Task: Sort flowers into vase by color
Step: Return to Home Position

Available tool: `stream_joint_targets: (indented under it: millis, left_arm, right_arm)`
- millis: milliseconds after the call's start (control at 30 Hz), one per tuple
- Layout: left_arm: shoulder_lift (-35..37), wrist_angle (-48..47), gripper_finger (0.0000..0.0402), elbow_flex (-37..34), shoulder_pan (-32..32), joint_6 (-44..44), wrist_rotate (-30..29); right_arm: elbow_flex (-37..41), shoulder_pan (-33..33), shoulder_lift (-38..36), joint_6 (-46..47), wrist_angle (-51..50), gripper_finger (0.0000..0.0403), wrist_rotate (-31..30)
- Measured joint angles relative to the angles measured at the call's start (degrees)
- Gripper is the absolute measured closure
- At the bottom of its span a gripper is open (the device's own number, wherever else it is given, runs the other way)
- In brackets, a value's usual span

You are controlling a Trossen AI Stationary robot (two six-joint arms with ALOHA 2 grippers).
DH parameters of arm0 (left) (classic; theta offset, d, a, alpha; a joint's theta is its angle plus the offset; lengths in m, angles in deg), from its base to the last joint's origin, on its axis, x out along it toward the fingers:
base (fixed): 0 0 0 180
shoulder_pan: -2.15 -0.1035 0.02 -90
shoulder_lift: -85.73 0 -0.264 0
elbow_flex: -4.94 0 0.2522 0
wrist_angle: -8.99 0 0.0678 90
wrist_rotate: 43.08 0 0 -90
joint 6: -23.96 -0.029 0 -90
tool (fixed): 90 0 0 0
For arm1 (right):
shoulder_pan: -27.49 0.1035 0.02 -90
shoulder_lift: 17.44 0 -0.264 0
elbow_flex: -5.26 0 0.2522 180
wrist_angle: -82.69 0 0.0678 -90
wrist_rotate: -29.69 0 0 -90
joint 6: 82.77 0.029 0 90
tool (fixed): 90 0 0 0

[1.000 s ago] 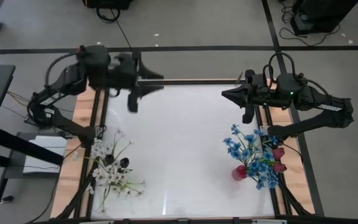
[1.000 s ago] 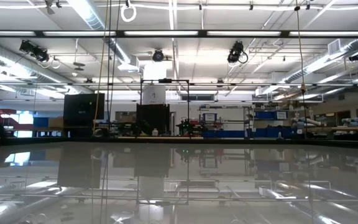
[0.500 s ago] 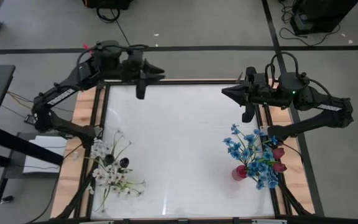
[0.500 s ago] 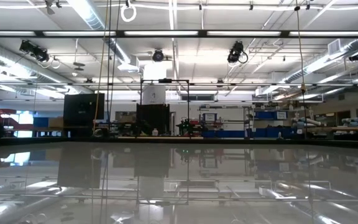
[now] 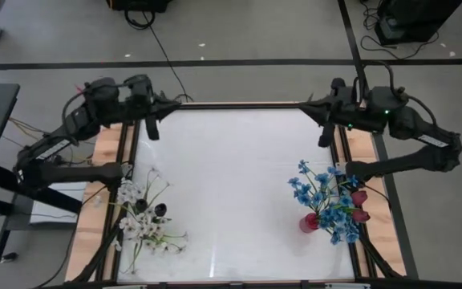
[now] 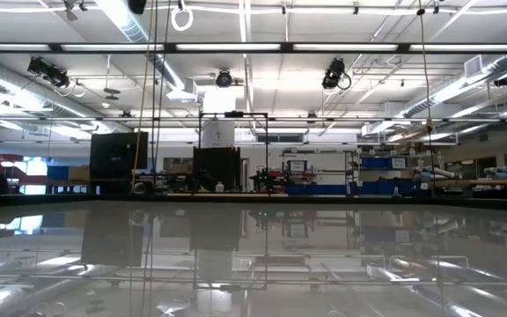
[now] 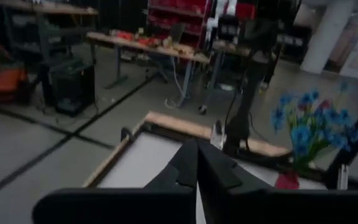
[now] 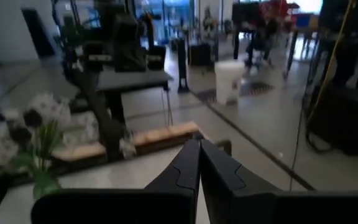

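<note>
Two bunches stand near the table's [image 5: 231, 185] front edge: white flowers [image 5: 139, 225] with dark buds [image 5: 159, 210] on the left, and blue flowers [image 5: 323, 193] with red tulips [image 5: 359, 205] in a red vase [image 5: 309, 222] on the right. Farther back, the left gripper [image 7: 196, 149] has drawn back to the far-left corner and the right gripper [image 8: 199, 149] toward the far-right, both with fingers pressed together on nothing. Sorting looks finished, with only parking left.

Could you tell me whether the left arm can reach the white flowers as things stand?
Probably yes: the left arm, jaws shut, is still moving at the edge of the table, with nothing between it and the white flowers on its own side.
</note>
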Motion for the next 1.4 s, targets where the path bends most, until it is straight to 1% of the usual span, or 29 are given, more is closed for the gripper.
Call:
stream_joint_targets:
  millis: [67,200,300,433,633,767,933,1067,1200,1400]
  left_arm:
    - [2.1,-0.1,0.0397,-3.3,0.0,-0.4,0.1]
    - [6.7,2.5,0.0398,-8.9,0.0,-1.3,0.1]
    - [10.3,3.2,0.0398,-13.4,0.0,-0.7,0.1]
    - [16.3,3.5,0.0399,-18.7,0.0,1.1,0.1]
    - [23.0,4.1,0.0399,-23.9,0.0,1.8,0.6]
    - [25.1,4.1,0.0399,-26.9,0.1,3.7,1.5]
    - [26.2,6.5,0.04,-31.6,0.1,4.5,3.2]
    - [26.7,10.1,0.04,-34.7,0.2,4.5,3.3]
    - [26.7,14.1,0.04,-38.4,0.2,3.9,4.7]
    - [26.9,21.5,0.04,-44.5,0.2,4.4,5.2]
  right_arm:
    - [0.0,-0.9,-1.5,0.1,-3.9,0.038,1.0]
    - [0.0,-1.8,-4.9,-1.1,-8.9,0.038,0.9]
    - [2.0,-1.9,-8.8,-1.7,-9.5,0.038,0.9]
    - [8.5,-1.8,-16.3,-0.1,-8.4,0.038,2.9]
    - [21.7,-1.8,-27.7,4.5,-2.0,0.038,3.9]
    - [28.6,-1.8,-34.0,6.1,1.7,0.038,4.1]
    - [35.4,-1.8,-39.3,8.7,2.4,0.038,5.2]
    - [40.2,-1.8,-42.2,9.9,2.3,0.038,5.0]
    - [45.6,-1.8,-44.7,10.4,4.0,0.038,4.3]
    - [54.9,-1.8,-47.9,9.9,12.6,0.038,6.4]
